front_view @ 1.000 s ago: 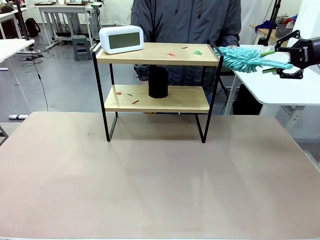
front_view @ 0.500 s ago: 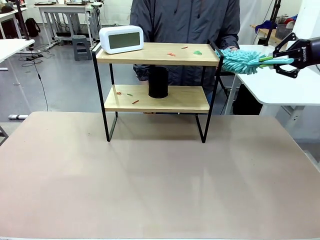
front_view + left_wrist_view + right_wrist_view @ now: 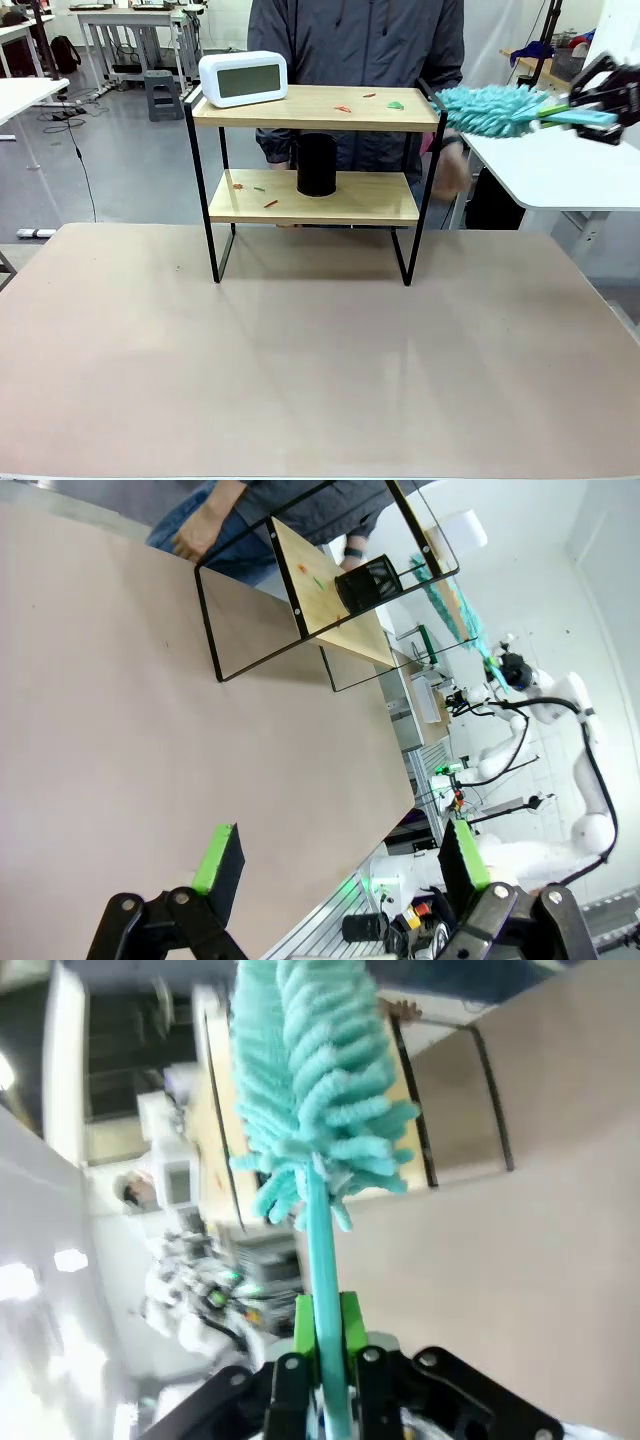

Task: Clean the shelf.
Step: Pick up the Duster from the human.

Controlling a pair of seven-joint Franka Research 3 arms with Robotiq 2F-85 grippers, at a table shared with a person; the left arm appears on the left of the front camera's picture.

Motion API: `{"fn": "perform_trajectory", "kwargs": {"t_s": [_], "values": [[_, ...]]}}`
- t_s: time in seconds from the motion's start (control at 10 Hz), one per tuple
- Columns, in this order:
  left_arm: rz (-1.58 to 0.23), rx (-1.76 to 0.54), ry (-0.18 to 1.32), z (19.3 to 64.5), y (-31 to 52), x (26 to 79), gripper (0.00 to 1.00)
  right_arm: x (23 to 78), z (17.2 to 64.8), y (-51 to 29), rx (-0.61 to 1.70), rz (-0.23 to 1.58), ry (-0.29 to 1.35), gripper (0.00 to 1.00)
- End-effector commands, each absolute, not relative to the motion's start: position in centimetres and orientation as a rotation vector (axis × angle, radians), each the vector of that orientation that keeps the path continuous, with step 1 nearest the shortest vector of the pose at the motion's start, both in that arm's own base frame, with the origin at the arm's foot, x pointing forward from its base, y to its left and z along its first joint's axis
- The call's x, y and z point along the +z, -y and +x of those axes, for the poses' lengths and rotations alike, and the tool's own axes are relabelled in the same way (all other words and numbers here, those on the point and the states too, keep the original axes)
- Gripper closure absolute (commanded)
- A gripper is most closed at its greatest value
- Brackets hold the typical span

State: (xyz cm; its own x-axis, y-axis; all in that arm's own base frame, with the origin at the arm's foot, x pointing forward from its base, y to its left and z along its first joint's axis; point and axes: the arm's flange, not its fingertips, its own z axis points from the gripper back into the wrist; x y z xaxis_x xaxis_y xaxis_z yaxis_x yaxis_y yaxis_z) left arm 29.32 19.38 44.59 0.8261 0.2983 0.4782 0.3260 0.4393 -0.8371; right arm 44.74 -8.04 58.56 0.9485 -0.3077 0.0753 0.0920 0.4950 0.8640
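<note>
Pale wooden boards in a thin black frame on the shelf. White casing and grey-green face on the clock; plain black on the cylinder. Red-orange and green among the scraps on both boards. Turquoise all over the duster, fluffy head and handle alike. Black with bright green pads on the right gripper and the left gripper. Dull pinkish beige across the table; dark grey on the person's jacket
</note>
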Motion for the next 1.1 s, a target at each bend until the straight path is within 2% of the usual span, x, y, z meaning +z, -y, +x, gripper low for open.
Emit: {"fn": "perform_trajectory", "kwargs": {"t_s": [0.0, 0.2, 0.4, 0.5, 0.6, 1.0], "values": [[-1.146, -0.033, 0.658, 29.4, -19.3, 44.7, 0.0, 64.1, 35.2, 8.9, 0.101, 0.788, 0.429, 1.0], [-1.146, -0.033, 0.658, 29.4, -19.3, 44.7, 0.0, 64.1, 27.0, 9.8, 0.182, 0.592, 0.487, 1.0], [-1.146, -0.033, 0.658, 29.4, -19.3, 44.7, 0.0, 61.0, 21.9, 10.2, 0.246, 0.505, 0.265, 1.0], [-1.146, -0.033, 0.658, 29.4, -19.3, 44.7, 0.0, 60.1, 21.8, 10.1, 0.305, 0.517, 0.204, 1.0], [-1.146, -0.033, 0.658, 29.4, -19.3, 44.7, 0.0, 63.8, 22.5, 10.0, 0.22, 0.524, 0.323, 1.0], [-1.146, -0.033, 0.658, 29.4, -19.3, 44.7, 0.0, 63.8, 22.5, 10.0, 0.22, 0.524, 0.323, 1.0]]}}
